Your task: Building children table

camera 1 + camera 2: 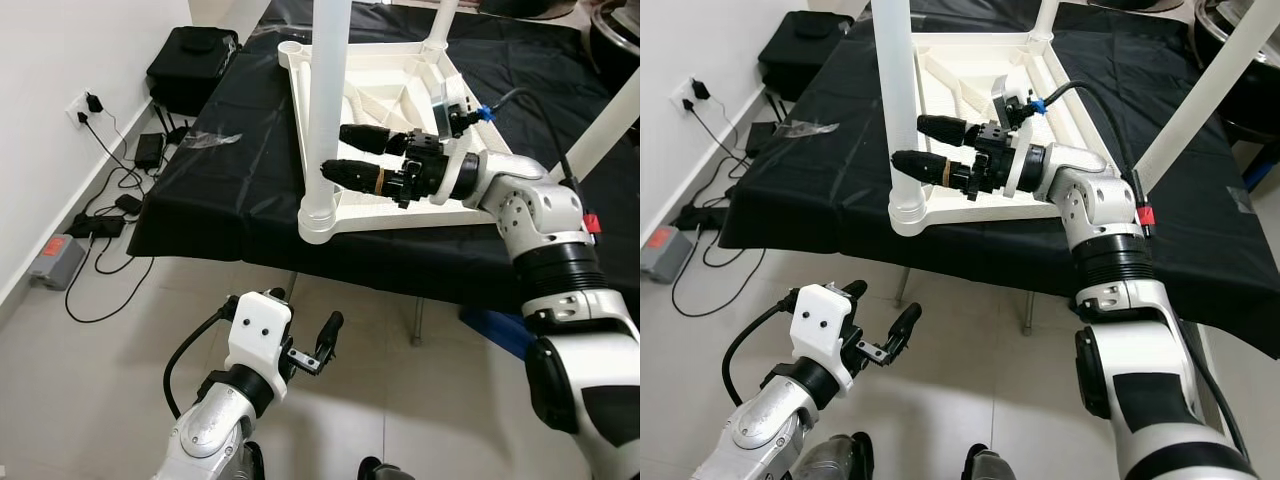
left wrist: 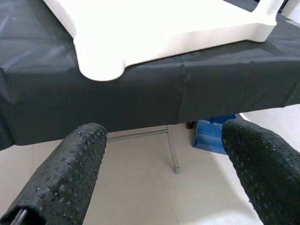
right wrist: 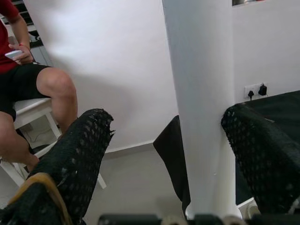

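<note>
A white children's table [image 1: 400, 215] lies upside down on a black-draped work table [image 1: 230, 190], its legs pointing up. The near-left leg [image 1: 327, 100] stands upright in its corner socket [image 1: 320, 222]. My right gripper [image 1: 340, 152] is open, its two black fingers reaching up to this leg from the right without closing on it; in the right wrist view the leg [image 3: 201, 103] stands between the fingers [image 3: 77, 154]. My left gripper [image 1: 305, 340] is at about table-top height in front of the work table, open and empty.
Other white legs [image 1: 612, 120] rise at the back and right. A black bag [image 1: 192, 62], power strip and cables [image 1: 100, 230] lie by the left wall. A blue box [image 2: 213, 136] sits under the work table. A seated person [image 3: 28, 79] shows in the right wrist view.
</note>
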You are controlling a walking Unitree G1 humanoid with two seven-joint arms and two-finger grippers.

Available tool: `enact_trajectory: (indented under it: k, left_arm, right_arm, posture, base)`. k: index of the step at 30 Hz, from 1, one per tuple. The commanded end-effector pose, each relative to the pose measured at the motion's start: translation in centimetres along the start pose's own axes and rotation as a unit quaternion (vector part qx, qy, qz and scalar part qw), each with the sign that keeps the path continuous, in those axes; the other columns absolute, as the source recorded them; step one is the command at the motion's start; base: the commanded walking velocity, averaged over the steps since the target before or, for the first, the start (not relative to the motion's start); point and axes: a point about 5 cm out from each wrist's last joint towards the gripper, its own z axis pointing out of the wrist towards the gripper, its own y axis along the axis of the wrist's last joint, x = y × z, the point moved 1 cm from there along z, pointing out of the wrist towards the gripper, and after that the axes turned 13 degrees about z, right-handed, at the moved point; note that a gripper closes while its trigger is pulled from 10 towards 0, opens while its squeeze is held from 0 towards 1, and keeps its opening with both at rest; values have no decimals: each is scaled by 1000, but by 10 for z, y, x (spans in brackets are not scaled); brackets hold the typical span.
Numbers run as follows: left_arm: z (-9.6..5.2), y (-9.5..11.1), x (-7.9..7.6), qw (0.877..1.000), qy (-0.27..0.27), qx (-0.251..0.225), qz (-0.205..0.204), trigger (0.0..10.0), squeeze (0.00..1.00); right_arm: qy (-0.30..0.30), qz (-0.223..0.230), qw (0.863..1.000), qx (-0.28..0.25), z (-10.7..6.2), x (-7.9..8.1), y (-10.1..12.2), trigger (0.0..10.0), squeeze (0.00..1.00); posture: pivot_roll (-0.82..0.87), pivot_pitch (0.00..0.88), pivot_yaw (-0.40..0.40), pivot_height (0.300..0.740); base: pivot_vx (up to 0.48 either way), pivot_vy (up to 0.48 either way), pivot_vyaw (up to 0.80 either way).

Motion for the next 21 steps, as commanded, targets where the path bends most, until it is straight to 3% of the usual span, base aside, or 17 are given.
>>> enact_trajectory:
  k: [1,13,15,21]
  left_arm:
    - [-3,0,-2,1000,-3,7,3,10000,0]
    - [-4,2,-4,1000,-2,5,3,10000,0]
    - [-4,4,-4,1000,-2,5,4,10000,0]
    - [-5,5,-4,1000,-1,5,5,10000,0]
  right_arm:
    - [-1,-10,1000,10,7,-2,3,10000,0]
    - [-35,-32,999,-1,18,-10,13,10000,0]
    - [-41,-34,998,-13,30,-10,13,10000,0]
    - [-31,-32,999,-22,44,-8,12,10000,0]
  posture:
    - [186,244,-95,740]
    - [186,261,-98,740]
    - [197,273,-101,740]
    - [199,278,-97,740]
  base:
    - [0,0,0]
    - [0,0,0]
    - [0,0,0]
    - [0,0,0]
